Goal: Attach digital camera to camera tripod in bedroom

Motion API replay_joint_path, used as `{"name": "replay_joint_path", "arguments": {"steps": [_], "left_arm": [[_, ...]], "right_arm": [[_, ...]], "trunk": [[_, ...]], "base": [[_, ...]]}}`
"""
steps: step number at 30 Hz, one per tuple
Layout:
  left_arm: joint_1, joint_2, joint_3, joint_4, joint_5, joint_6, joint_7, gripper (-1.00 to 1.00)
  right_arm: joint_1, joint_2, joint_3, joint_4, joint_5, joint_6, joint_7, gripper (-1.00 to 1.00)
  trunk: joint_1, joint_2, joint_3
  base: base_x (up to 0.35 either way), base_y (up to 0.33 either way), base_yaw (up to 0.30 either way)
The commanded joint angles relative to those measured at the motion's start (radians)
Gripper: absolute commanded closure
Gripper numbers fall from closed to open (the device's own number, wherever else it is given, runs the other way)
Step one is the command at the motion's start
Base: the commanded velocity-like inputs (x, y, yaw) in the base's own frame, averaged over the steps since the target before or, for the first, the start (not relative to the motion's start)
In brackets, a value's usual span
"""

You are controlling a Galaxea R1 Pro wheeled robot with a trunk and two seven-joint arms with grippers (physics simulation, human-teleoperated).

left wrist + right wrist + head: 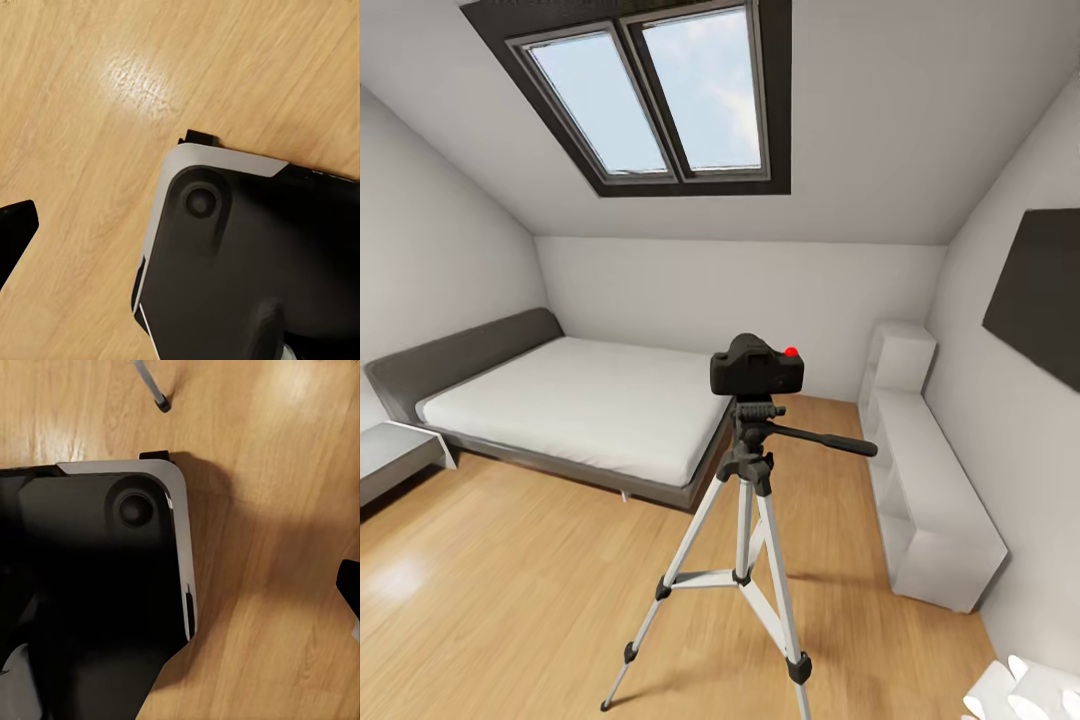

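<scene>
The black digital camera (757, 368), with its red button (791, 352) on top, sits level on the head of the camera tripod (745, 500). The tripod stands on the wood floor in the middle of the bedroom, its black pan handle (825, 440) pointing right. One tripod foot (161, 401) rests on the floor just beyond my base. My left gripper (180, 240) and right gripper (180, 585) hang low over the floor, far from the camera. Each shows one black fingertip (16, 225) (349, 585) at the frame's edge, with nothing between the fingers.
A grey bed (580, 400) with a white mattress stands behind the tripod at left. A white shelf unit (925, 500) lines the right wall under a dark panel (1040, 290). A low white table (395, 455) is at far left. My black base (247, 262) is below both wrists.
</scene>
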Motion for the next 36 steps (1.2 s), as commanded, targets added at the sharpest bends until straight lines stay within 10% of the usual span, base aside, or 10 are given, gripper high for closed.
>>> {"name": "replay_joint_path", "arguments": {"steps": [1, 36], "left_arm": [[-0.001, 0.0, -0.008, 0.0, 0.006, -0.002, 0.003, -1.0], [-0.001, -0.004, -0.015, 0.0, -0.003, 0.003, 0.003, -1.0]], "right_arm": [[-0.001, -0.001, -0.008, 0.003, 0.007, -0.006, 0.002, -1.0], [-0.001, -0.002, -0.009, 0.003, 0.006, -0.005, 0.002, -1.0]], "trunk": [[0.001, -0.002, -0.001], [0.001, -0.002, 0.04]], "base": [[0.0, 0.0, 0.0], [0.0, 0.0, 0.0]]}}
